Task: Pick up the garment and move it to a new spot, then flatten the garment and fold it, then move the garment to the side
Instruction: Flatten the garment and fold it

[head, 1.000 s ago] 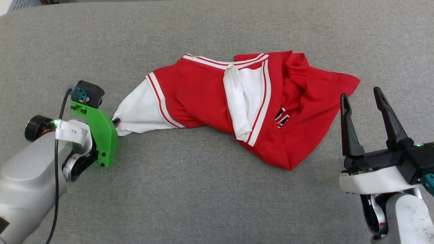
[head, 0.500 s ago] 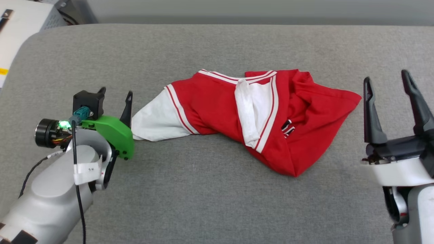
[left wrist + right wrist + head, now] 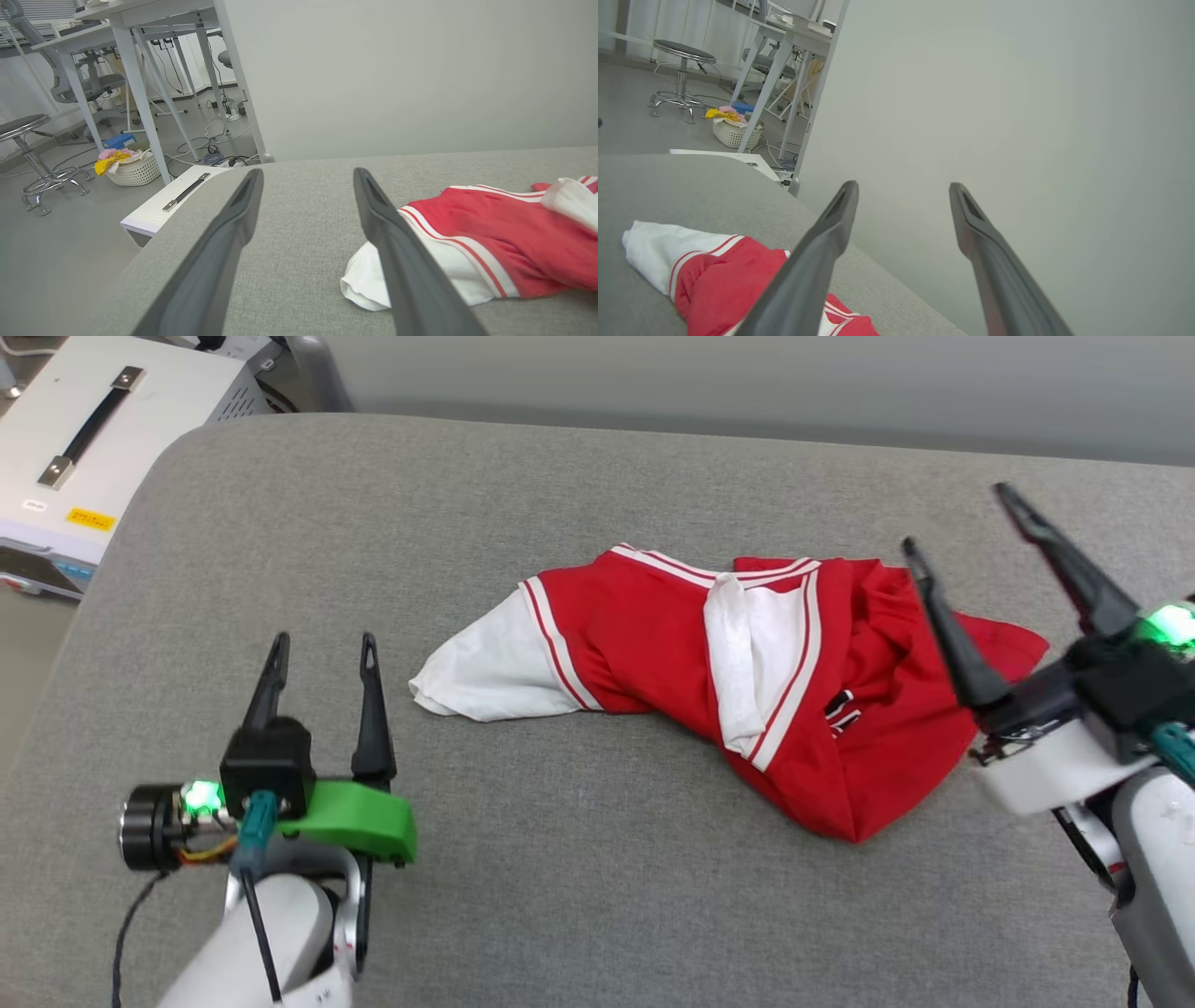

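We see the red T-shirt [image 3: 644, 644] crumpled on the worktop [image 3: 560, 896], long axis running left to right. Both jaws stand wide open, empty: our left gripper [image 3: 324, 644] near its white sleeve [image 3: 485, 672], our right gripper [image 3: 955, 518] by its red end.

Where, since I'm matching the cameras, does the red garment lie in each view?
Head view: the garment, centre, slightly right.
Left wrist view: lower right.
Right wrist view: lower left.
Shared landmark: the white case beyond the garment's white sleeve.
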